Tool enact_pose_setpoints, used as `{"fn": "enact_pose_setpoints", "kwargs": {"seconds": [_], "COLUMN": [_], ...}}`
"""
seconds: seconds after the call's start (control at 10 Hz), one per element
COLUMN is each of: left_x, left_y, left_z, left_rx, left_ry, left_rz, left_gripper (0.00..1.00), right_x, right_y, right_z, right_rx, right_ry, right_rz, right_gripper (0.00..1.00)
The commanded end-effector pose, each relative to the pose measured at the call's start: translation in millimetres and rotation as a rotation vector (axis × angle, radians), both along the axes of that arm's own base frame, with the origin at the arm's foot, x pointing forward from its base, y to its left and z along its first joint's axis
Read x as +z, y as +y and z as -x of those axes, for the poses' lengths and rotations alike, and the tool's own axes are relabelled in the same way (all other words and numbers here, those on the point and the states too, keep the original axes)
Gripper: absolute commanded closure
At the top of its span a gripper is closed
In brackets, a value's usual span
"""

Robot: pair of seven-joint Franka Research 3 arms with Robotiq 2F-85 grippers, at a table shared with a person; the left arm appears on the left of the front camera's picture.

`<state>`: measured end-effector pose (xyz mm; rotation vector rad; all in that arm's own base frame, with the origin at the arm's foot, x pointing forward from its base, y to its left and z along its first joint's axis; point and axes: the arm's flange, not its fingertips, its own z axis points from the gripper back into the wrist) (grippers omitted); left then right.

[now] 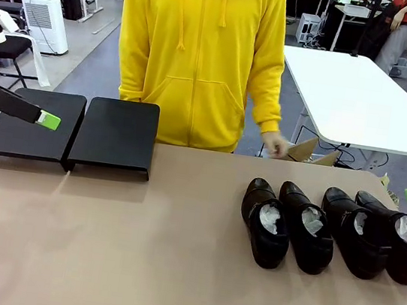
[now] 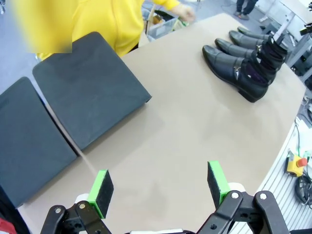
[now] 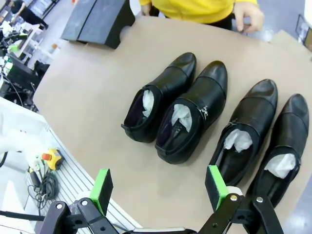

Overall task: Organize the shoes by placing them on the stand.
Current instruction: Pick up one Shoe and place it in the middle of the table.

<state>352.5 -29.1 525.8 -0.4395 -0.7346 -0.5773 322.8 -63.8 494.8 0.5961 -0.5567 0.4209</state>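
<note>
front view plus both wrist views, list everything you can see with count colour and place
shoes: four, glossy black with white paper stuffing, in a row on the right half of the table, toes toward the person
stand: two matte-black platforms side by side, far left of the table, nothing on them
table: one, tan, under everything
white table: one, white, behind the person on the right
yellow box: one, with a red button, off the table's near edge
person: one, yellow hoodie, standing at the far side, hand at the table edge
left pincer: one, black with green pads, open, over the table near the stand
right pincer: one, black with green pads, open, above the shoes
</note>
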Motion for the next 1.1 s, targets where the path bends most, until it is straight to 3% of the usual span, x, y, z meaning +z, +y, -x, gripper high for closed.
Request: {"fn": "enact_pose_setpoints", "kwargs": {"seconds": [0.0,1.0], "left_x": [0.8,0.8], "left_y": [4.8,4.8], "left_z": [0.1,0.1], "left_rx": [-0.005,-0.005], "left_ry": [-0.009,-0.009], "left_rz": [-0.007,-0.007], "left_gripper": [0.0,0.0], "right_x": [3.0,2.0], "right_y": [0.1,1.9], "right_z": [1.7,2.8], "right_rx": [0.031,0.008], "right_ry": [-0.022,0.0], "right_rz": [-0.006,0.02], "right_gripper": [0.0,0.0]}}
